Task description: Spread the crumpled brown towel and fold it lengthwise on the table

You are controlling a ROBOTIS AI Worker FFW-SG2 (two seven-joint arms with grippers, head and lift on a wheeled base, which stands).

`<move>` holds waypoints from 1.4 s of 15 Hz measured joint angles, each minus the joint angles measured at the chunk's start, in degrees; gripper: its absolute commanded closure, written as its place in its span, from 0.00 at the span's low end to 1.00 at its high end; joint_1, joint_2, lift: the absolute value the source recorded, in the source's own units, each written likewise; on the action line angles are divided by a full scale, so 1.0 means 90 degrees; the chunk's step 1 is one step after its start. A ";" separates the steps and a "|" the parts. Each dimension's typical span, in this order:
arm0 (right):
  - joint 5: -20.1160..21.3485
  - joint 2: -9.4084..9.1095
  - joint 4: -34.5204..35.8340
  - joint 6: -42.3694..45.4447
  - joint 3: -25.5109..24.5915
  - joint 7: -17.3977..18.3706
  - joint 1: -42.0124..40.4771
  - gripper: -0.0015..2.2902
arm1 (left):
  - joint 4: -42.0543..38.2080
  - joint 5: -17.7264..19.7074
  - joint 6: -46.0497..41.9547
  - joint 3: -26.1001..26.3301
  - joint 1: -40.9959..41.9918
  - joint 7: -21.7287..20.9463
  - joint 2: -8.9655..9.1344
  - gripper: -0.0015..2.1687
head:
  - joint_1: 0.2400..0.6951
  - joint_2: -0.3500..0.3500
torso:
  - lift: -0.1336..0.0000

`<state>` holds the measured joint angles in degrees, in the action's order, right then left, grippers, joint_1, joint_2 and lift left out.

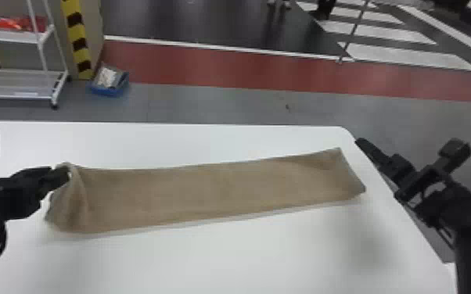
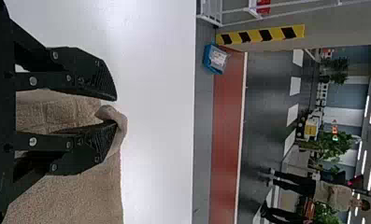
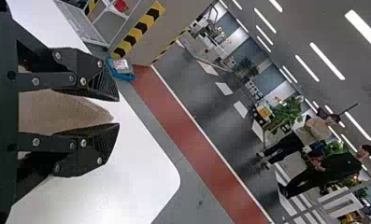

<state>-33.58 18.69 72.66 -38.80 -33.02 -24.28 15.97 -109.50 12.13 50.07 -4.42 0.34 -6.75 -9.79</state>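
Towel (image 1: 223, 191) in a long strip across the bench (image 1: 246, 258)
Lengthwise fold looks nearly done, the left end needing smoothing: left tool (image 2: 115, 110) parted, cloth looped round one finger, unpinched; right tool (image 3: 119, 112) parted, empty, by the right edge. Far left, rack (image 1: 11, 37), then blue bin (image 1: 109, 91).

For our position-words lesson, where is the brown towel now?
In the head view, the brown towel stretches across the white table, its left end at the left gripper.

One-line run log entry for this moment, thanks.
brown towel: long strip, rumpled left end | left gripper: open, at that end | right gripper: open, by table's right edge
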 measured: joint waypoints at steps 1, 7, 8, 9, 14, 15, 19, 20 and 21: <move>0.0002 -0.0004 0.0011 0.0027 0.0017 0.0027 -0.0018 0.02 | 0.0055 -0.0003 -0.0122 -0.0006 -0.0002 0.0041 -0.0016 0.01 | 1.00 0.18 | 0.07; -0.0215 0.0047 0.0349 0.0003 -0.0123 0.0024 -0.0298 0.02 | -0.0109 -0.0145 -0.1194 -0.0210 0.0415 0.0219 -0.0199 0.01 | 1.00 0.21 | 0.07; -0.0256 0.0055 0.0470 -0.0011 -0.0151 0.0021 -0.0399 0.02 | -0.0243 -0.0106 -0.1232 -0.0307 0.0550 0.0228 -0.0201 0.01 | 1.00 0.21 | 0.07; -0.0270 0.0062 0.0599 -0.0017 -0.0178 0.0012 -0.0506 0.02 | -0.0371 0.0013 -0.1243 -0.0400 0.0681 0.0211 -0.0202 0.01 | 1.00 0.21 | 0.07; 0.0222 0.0100 0.1348 0.0138 -0.0214 -0.0542 -0.1256 0.04 | -0.0923 0.1268 -0.1188 -0.0763 0.1350 0.0499 -0.0129 0.02 | 1.00 0.19 | 0.07; 0.0315 0.0099 0.1403 0.0319 -0.0217 -0.0643 -0.1386 0.05 | -0.1029 0.1501 -0.1140 -0.0793 0.1459 0.0618 -0.0119 0.02 | 1.00 0.18 | 0.07; 0.0402 -0.0044 0.1717 0.1306 -0.0215 -0.0827 -0.1954 0.06 | -0.1353 0.2516 -0.1025 -0.0827 0.1815 0.1042 -0.0095 0.03 | 1.00 0.13 | 0.07; 0.0398 -0.0083 0.1766 0.1376 -0.0219 -0.0857 -0.2019 0.06 | -0.1389 0.2553 -0.0987 -0.0762 0.1858 0.1145 -0.0088 0.03 | 1.00 0.13 | 0.07; 0.0392 -0.0126 0.1839 0.1421 -0.0226 -0.0877 -0.2096 0.06 | -0.1433 0.2544 -0.0875 -0.0674 0.1895 0.1314 -0.0086 0.03 | 1.00 0.12 | 0.07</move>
<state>-30.06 17.55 89.21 -26.01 -35.05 -32.17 -2.89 -122.39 35.02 42.19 -10.49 17.39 5.07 -10.56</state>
